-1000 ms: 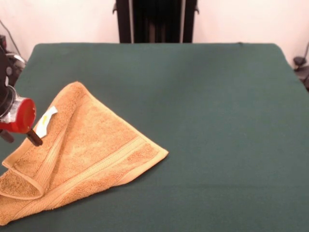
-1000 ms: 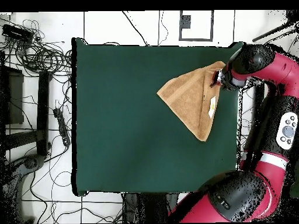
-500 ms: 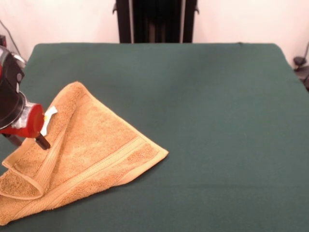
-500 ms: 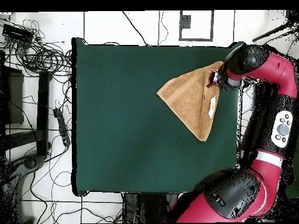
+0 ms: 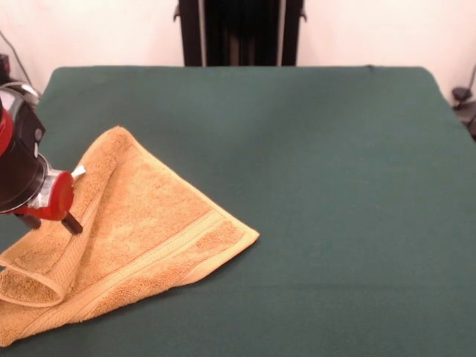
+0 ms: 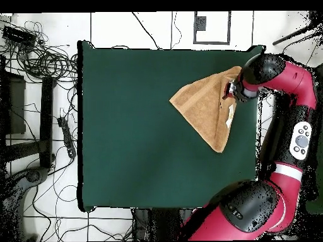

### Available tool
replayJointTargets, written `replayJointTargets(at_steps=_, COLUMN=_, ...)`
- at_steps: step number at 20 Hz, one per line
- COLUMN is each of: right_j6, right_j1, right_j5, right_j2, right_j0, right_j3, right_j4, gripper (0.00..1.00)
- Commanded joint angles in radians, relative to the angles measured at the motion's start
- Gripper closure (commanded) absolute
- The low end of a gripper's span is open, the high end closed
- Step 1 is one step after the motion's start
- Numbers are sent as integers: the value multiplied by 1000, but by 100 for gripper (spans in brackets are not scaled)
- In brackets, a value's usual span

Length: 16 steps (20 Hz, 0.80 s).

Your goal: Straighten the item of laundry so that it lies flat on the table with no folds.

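The item of laundry [image 5: 141, 230] is an orange-tan towel folded into a rough triangle near the table's [image 5: 312, 186] left front corner, with one corner pointing right and a doubled flap [image 5: 30, 286] at the lower left. In the overhead view the towel [image 6: 203, 108] lies by the table's [image 6: 139, 126] right edge. My gripper [image 5: 50, 222] is low over the towel's left folded edge, open, its two dark fingertips [image 5: 72, 224] spread apart and down at the cloth. From above, the gripper [image 6: 228, 94] sits on the towel's upper right part. A white label is mostly hidden behind the gripper.
The towel's left end stops short of the table's side edge. Wide green surface stretches right of the towel in the front view. In the overhead view the red arm [image 6: 296, 94] hangs beyond the table's right edge, and tangled cables [image 6: 38, 57] lie on the floor to the left.
The gripper has come down and shifted right in the front view, staying over the towel's left part, now covering most of the white label. The towel's shape looks unchanged.
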Motion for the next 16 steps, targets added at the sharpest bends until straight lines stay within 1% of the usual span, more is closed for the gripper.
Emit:
replayJointTargets(at_steps=1, right_j6=-240, right_j1=48, right_j5=-91, right_j2=-15, right_j0=22, right_j3=47, right_j4=-26, gripper=0)
replayJointTargets(at_steps=7, right_j6=-298, right_j1=51, right_j5=-87, right_j2=-8, right_j0=19, right_j3=19, right_j4=-49, gripper=0)
replayJointTargets(at_steps=11, right_j6=-351, right_j1=51, right_j5=-50, right_j2=0, right_j0=21, right_j3=-16, right_j4=-68, gripper=0)
replayJointTargets(at_steps=14, right_j6=-361, right_j1=52, right_j5=-50, right_j2=4, right_j0=20, right_j3=-24, right_j4=-68, gripper=0)
replayJointTargets(at_steps=16, right_j6=-348, right_j1=69, right_j5=-62, right_j2=10, right_j0=28, right_j3=-40, right_j4=-75, gripper=0)
